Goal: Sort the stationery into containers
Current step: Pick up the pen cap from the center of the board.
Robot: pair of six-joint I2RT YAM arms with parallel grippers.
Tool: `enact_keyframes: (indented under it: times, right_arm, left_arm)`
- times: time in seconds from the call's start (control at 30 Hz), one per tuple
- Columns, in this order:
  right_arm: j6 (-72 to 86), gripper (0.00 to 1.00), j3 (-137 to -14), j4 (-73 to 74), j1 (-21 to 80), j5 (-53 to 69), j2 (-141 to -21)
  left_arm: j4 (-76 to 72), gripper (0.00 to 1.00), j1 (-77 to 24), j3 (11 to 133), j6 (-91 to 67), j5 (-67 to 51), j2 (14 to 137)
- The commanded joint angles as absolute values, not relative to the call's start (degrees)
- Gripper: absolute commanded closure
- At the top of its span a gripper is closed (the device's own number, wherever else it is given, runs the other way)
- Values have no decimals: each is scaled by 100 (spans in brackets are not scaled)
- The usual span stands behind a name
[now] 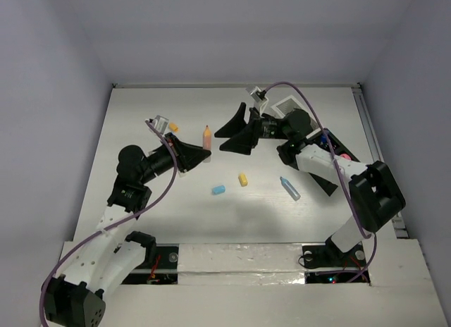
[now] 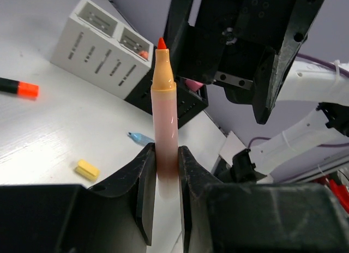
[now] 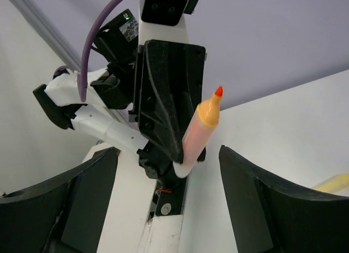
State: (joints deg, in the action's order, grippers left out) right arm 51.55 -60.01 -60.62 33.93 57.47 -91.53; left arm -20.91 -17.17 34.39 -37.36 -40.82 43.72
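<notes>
My left gripper (image 1: 204, 154) is shut on a peach marker (image 1: 207, 137) with an orange tip and holds it upright above the table; the grip shows in the left wrist view (image 2: 163, 166) on the marker's lower barrel (image 2: 165, 122). My right gripper (image 1: 223, 140) is open and empty just right of the marker, facing it; in the right wrist view (image 3: 169, 182) the marker (image 3: 199, 130) stands between its spread fingers, farther off. The containers, white boxes (image 2: 101, 48) joined to black ones (image 2: 185, 103), stand at the far right (image 1: 287, 105).
On the table lie a yellow eraser (image 1: 242, 179), a blue eraser (image 1: 218, 189) and a pale blue marker (image 1: 289, 188). A yellow item (image 1: 173, 127) lies by the left wrist. A black marker with an orange cap (image 2: 19, 88) lies left of the boxes. White walls surround the table.
</notes>
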Motion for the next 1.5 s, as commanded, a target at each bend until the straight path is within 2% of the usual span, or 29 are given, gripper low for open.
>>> enact_keyframes:
  times: [0.0, 0.17, 0.27, 0.3, 0.37, 0.4, 0.5, 0.57, 0.6, 0.63, 0.77, 1.03, 1.3, 1.47]
  right_arm:
    - [4993, 20, -6389, -5986, 3542, 5669, -9254]
    - [4327, 22, -6556, -5240, 3814, 5336, -9246]
    - [4192, 29, -6671, -5018, 3876, 5274, -9281]
    - [4227, 40, -6680, -5071, 3928, 5282, -9290]
    - [4376, 53, -6619, -5290, 3929, 5282, -9299]
    - [4429, 67, -6601, -5361, 3929, 5274, -9299]
    - [4561, 84, -6487, -5510, 3929, 5160, -9255]
    - [4588, 89, -6451, -5484, 3929, 5020, -9229]
    - [4597, 93, -6399, -5476, 3929, 4932, -9202]
    - [4562, 94, -6372, -5397, 3929, 4852, -9150]
    - [4132, 98, -6293, -4800, 3798, 4352, -8869]
    - [3543, 98, -6021, -3589, 3287, 3631, -8368]
    - [3006, 99, -5696, -2971, 3287, 3112, -8130]
    - [2857, 99, -5493, -2830, 3287, 2953, -7928]
  left_arm:
    - [-2785, 100, -1933, 3393, -3885, -4289, 4438]
    - [-2979, 100, -2258, 3401, -3876, -4210, 4614]
    - [-3085, 100, -2425, 3401, -3876, -4149, 4719]
    - [-3094, 100, -2487, 3410, -3859, -4105, 4746]
    - [-3085, 100, -2487, 3419, -3841, -4061, 4772]
    - [-3085, 100, -2487, 3410, -3823, -4000, 4764]
    - [-3050, 100, -2487, 3410, -3788, -3868, 4702]
    - [-3006, 100, -2487, 3401, -3744, -3797, 4641]
    - [-2945, 95, -2487, 3393, -3718, -3675, 4623]
    - [-2892, 81, -2487, 3393, -3657, -3613, 4597]
    - [-2480, 56, -2487, 3401, -3429, -3315, 4378]
    - [-1266, 56, -2487, 3620, -3348, -1012, 4367]
    - [-1301, 57, -2207, 4429, -3077, 903, 6282]
    - [-1485, 56, -1548, 5078, -3129, 1018, 7757]
